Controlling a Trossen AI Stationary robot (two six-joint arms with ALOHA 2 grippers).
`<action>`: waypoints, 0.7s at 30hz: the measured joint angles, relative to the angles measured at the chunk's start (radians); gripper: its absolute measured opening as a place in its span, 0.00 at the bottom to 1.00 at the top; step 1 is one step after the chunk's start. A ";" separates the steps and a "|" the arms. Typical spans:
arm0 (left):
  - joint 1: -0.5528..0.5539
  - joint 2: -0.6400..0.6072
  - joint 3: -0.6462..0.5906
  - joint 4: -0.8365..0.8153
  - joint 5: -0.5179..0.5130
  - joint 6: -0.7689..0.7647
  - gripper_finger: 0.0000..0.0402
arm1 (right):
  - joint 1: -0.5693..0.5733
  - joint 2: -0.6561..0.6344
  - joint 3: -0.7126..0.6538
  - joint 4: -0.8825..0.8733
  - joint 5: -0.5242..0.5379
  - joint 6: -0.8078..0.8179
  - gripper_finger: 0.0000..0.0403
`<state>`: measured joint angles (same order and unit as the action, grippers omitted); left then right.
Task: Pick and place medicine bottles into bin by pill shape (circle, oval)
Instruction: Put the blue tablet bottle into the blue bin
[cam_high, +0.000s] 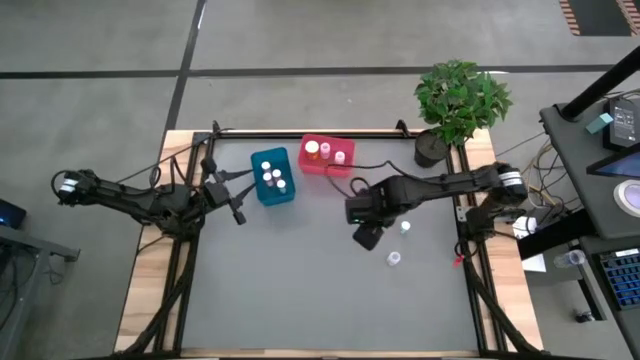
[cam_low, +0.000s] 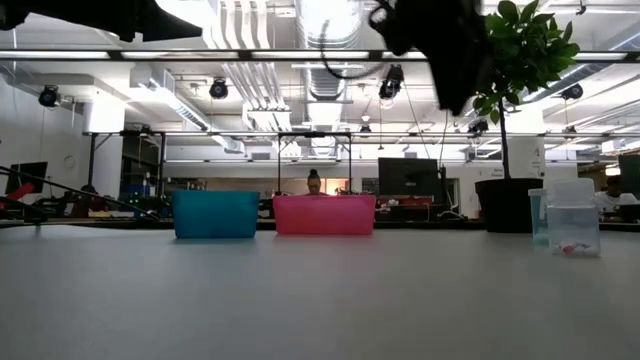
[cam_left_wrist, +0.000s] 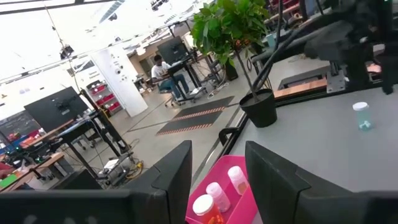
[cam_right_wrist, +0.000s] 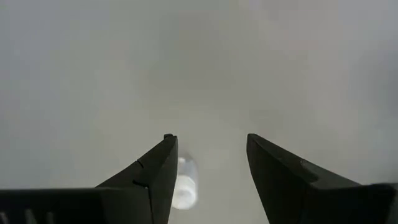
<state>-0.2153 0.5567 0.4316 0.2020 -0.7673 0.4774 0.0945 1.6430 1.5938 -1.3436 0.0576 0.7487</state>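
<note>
Two small white-capped medicine bottles stand on the grey table right of centre, one (cam_high: 405, 228) farther back than the other (cam_high: 393, 259). My right gripper (cam_high: 366, 234) hangs open high above the table just left of them, pointing down; its wrist view shows one bottle (cam_right_wrist: 185, 183) far below beside a finger. My left gripper (cam_high: 238, 210) waits open and level by the blue bin (cam_high: 272, 178), which holds several bottles. The pink bin (cam_high: 327, 155) to the right of it holds more bottles (cam_left_wrist: 217, 196), one of them orange.
A potted plant (cam_high: 455, 100) stands at the table's far right corner. Both bins sit at the back centre, the blue one (cam_low: 215, 214) left of the pink one (cam_low: 324, 215). Bare grey table (cam_high: 300, 290) lies toward the near edge.
</note>
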 joint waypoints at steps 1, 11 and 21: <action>0.000 0.001 0.000 0.000 0.000 0.000 0.33 | -0.001 -0.025 -0.044 0.008 0.001 0.026 0.45; 0.000 0.008 0.000 0.000 0.000 -0.001 0.33 | -0.001 -0.253 -0.392 0.055 0.013 0.254 0.45; 0.000 0.008 0.000 0.000 0.000 -0.001 0.33 | -0.028 -0.386 -0.621 0.187 -0.027 0.448 0.49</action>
<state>-0.2153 0.5644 0.4316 0.2020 -0.7670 0.4767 0.0664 1.2568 0.9733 -1.1571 0.0303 1.1962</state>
